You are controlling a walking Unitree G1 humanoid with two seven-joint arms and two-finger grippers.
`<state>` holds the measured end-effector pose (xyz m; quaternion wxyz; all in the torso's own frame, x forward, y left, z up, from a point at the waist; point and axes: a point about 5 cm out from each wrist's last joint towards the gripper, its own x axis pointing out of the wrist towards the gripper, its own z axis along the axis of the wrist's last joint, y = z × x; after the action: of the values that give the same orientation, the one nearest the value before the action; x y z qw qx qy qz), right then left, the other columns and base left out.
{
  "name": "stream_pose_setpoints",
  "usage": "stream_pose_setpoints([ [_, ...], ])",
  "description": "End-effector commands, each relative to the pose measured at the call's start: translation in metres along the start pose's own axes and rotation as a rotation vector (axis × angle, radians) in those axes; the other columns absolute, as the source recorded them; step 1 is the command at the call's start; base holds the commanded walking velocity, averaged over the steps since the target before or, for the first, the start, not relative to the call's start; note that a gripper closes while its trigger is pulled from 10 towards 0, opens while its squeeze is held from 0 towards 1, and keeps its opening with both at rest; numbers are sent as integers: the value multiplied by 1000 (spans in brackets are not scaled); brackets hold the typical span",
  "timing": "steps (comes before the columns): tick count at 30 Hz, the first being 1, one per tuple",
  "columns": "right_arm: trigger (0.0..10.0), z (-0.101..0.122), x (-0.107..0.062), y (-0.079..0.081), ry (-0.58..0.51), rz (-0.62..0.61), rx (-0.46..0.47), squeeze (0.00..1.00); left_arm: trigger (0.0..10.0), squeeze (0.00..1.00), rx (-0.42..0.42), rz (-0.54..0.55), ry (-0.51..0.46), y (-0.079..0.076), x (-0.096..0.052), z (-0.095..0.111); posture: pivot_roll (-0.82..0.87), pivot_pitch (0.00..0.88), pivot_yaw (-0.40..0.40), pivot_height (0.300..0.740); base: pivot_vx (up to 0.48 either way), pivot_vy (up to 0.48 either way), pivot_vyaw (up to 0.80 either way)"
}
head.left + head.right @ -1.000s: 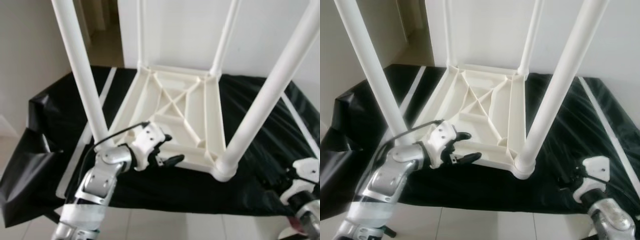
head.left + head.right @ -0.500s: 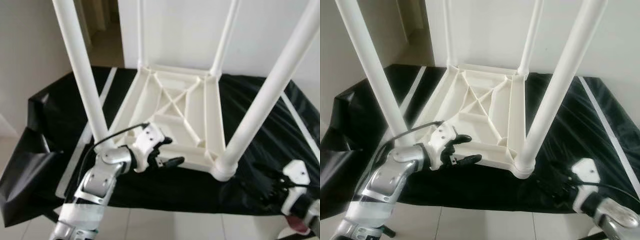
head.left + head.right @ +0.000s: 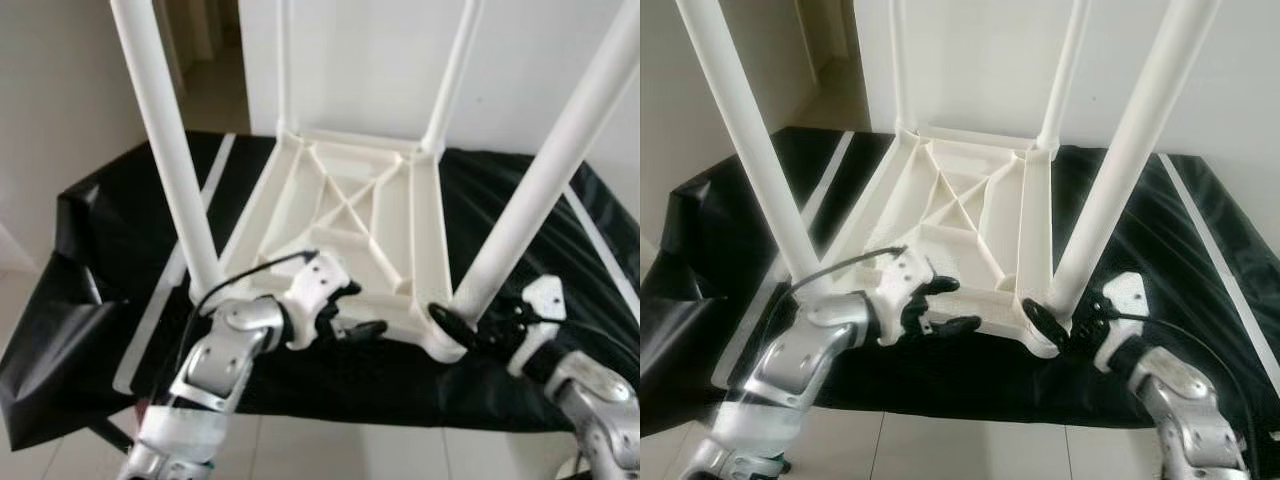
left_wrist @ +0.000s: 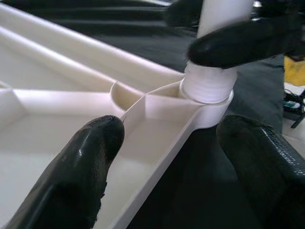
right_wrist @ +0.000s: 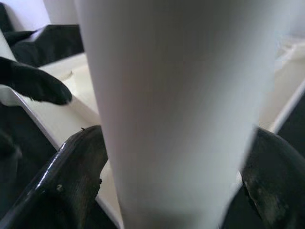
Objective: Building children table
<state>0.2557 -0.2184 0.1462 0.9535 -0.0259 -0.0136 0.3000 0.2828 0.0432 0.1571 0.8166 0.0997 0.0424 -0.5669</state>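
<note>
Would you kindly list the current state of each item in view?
Tabletop: upside down on the black sheet.
Near-right leg: upright in its corner socket.
Right gripper: open, fingers around that leg's base.
Left gripper: open, straddling the tabletop's near edge.

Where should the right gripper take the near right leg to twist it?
Low on the near right leg, just above its socket, coming from the robot's right. The round, bare tube there suits fingers either side, as the right gripper is placed, while the left gripper straddles the tabletop edge.
</note>
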Motion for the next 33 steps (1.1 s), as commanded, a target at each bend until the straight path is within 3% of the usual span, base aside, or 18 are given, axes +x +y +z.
stream_pose_setpoints([
  [1,10000,-4,0,-3,12,-18,-1,0,10000,0,14,130,15,2,1,-3,6,0,-28,740,0,0,0],
  [3,10000,-4,2,-5,5,-35,-22,0,10000,0,39,88,2,-9,1,-3,2,0,-23,740,0,0,0],
  [5,10000,-4,4,-5,10,-31,-42,0,10000,0,-27,28,25,-15,2,-6,2,0,-23,740,0,0,0],
  [6,7647,-7,5,-2,25,-16,-50,0,10000,0,11,36,13,-15,3,-3,0,0,-22,740,0,0,0],
  [7,0,-10,6,-1,36,-10,-55,0,10000,0,21,20,11,-15,3,-1,0,0,-22,740,0,0,0],
  [14,0,-13,9,-1,33,-20,-52,0,10000,0,49,33,14,-9,5,-1,-4,0,-28,740,0,0,0],
  [24,0,-17,9,-3,46,-44,-60,0,10000,0,78,61,16,-11,8,0,-5,0,-31,740,0,0,0],
  [25,10000,-16,9,-5,41,-63,-52,0,10000,0,82,64,18,-11,9,-1,-6,0,-34,740,0,0,0],
  [28,10000,-15,10,-6,18,-117,-32,0,10000,0,83,82,18,-9,10,-1,-8,0,-36,740,0,0,0],
  [33,10000,-10,16,-3,-25,-316,1,0,10000,0,76,128,1,-3,15,2,-24,0,-38,740,0,0,0],
])
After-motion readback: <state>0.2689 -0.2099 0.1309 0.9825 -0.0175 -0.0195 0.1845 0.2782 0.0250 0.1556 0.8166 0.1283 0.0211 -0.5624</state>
